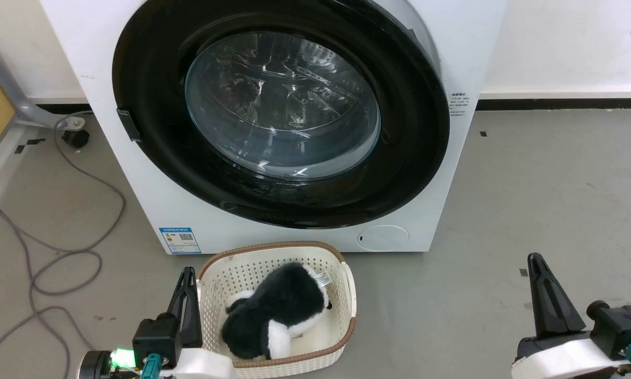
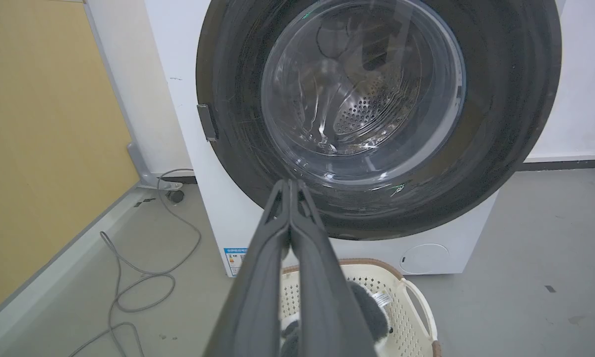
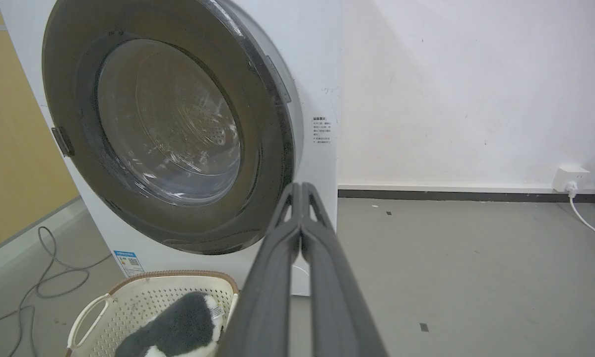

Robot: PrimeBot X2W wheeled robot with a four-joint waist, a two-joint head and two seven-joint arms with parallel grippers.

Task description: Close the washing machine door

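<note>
We see the washing machine (image 1: pixel 152 205), a white box filling the upper middle of the head view and standing on a grey floor (image 1: pixel 531 184). Its door (image 1: pixel 283 105), a wide black ring around a bulging glass bowl, has its small catch at the left edge of the ring. We cannot tell whether it is latched. Through the glass in the left wrist view we make out the holed steel drum (image 2: pixel 366 109). Below the machine, at the bottom centre of the head view, sits a cream basket (image 1: pixel 215 300) with a brown rim, and a black-and-white plush toy (image 1: pixel 278 310) lies inside it. The left gripper (image 1: pixel 189 271) rises at the lower left, just beside the basket's left wall. Its jaws are pressed together and hold nothing. The right gripper (image 1: pixel 535 259) rises at the lower right over bare floor, well apart from the basket, its jaws likewise clenched and empty. A grey cable (image 1: pixel 121 202) loops across the floor at the left. A small blue sticker (image 1: pixel 179 239) marks the machine's lower left corner.
</note>
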